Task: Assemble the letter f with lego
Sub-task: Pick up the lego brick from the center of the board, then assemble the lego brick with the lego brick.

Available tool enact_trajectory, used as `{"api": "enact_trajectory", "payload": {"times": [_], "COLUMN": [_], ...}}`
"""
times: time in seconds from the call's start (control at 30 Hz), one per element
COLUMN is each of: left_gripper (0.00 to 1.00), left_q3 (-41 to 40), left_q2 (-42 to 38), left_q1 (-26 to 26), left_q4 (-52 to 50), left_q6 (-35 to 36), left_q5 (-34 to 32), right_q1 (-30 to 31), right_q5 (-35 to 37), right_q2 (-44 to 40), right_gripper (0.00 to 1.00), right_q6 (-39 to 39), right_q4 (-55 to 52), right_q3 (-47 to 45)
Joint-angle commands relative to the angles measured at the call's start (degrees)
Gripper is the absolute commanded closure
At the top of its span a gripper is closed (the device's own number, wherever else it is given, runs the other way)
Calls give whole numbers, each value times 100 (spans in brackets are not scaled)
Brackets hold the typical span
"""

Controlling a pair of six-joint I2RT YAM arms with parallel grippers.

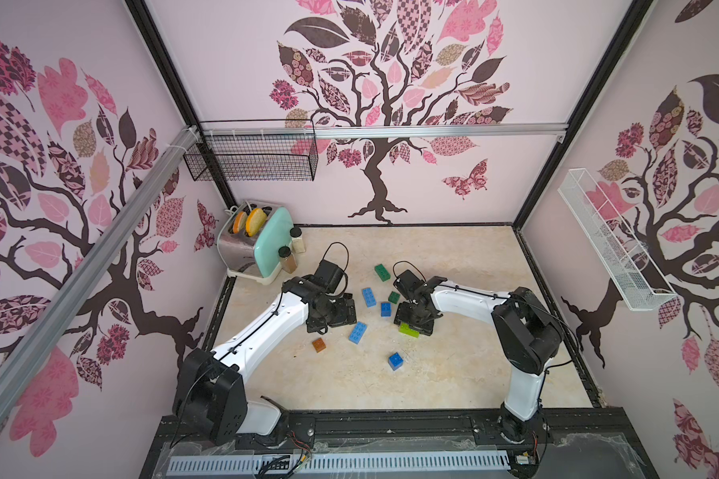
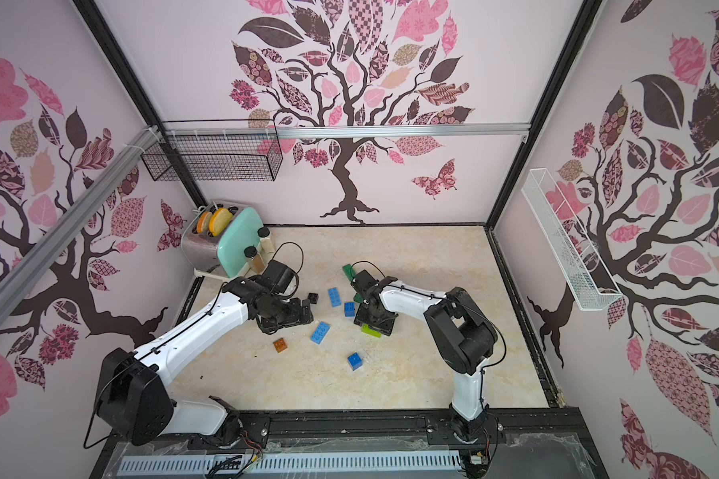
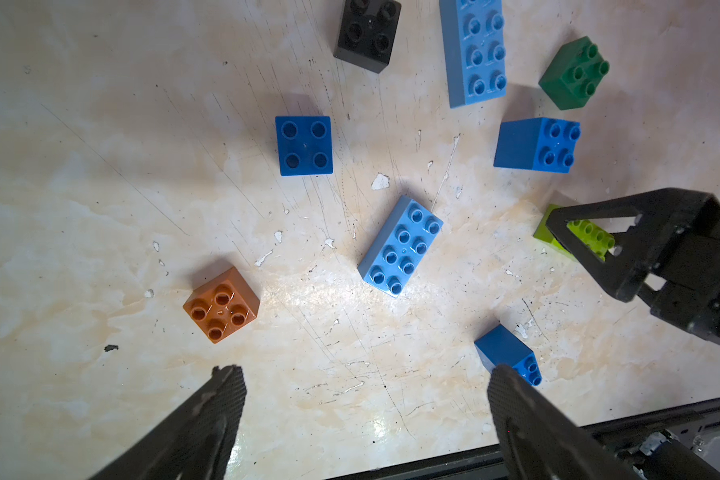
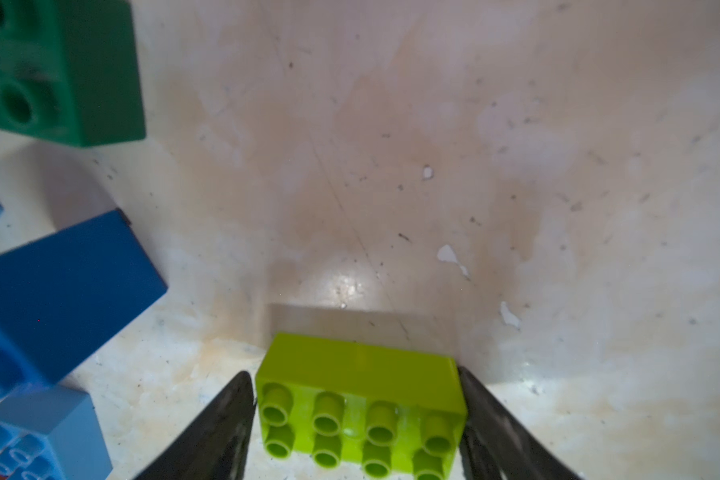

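My left gripper point(image 3: 364, 374) hangs pointing down, jaws spread wide, holding nothing. My right arm reaches forward, its gripper point(image 4: 352, 380) pointing down, fingers point(image 4: 229, 419) closing on both ends of the lime green brick point(image 4: 362, 365).

White-shelled arms point(image 1: 262, 331), black joint housings point(image 1: 528, 331), thin black cables point(image 1: 336, 244), textured dark left pincer point(image 3: 362, 370).

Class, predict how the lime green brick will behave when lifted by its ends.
The lime green brick looks like rigid moulded plastic, so it probably won't flex. Its glossy end faces may slip between the jaws. Flat-based and low, it seems unlikely to roll or tip.
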Motion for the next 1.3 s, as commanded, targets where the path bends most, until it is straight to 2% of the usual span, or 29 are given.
{"api": "enact_trajectory", "payload": {"times": [0.0, 0.4, 0.57, 0.67, 0.8, 1.03, 1.27], "left_gripper": [5, 6, 6, 6, 6, 6, 4], "left_q3": [-74, -131, -367, -585, -724, -857, -1034], "left_q2": [44, 51, -142, -327, -476, -691, -1134], "left_q1": [41, 106, 489, 793, 974, 988, 1006], "left_q4": [72, 63, 194, 342, 312, 430, 642], "left_q6": [86, 144, 274, 359, 448, 431, 387], "left_q5": [46, 127, 766, 1173, 1250, 1601, 1795], "right_q1": [41, 164, 275, 280, 289, 374, 428], "right_q5": [160, 413, 541, 491, 321, 29, -7], "right_q2": [18, 29, -90, -133, -39, 603, 1013], "right_gripper": [26, 38, 45, 44, 44, 43, 42], "right_q6": [-68, -339, -777, -976, -1137, -1409, -1576], "right_q4": [-142, -375, -783, -1016, -1209, -1289, -1312], "right_q3": [157, 356, 920, 1307, 1817, 2657, 3021]}}
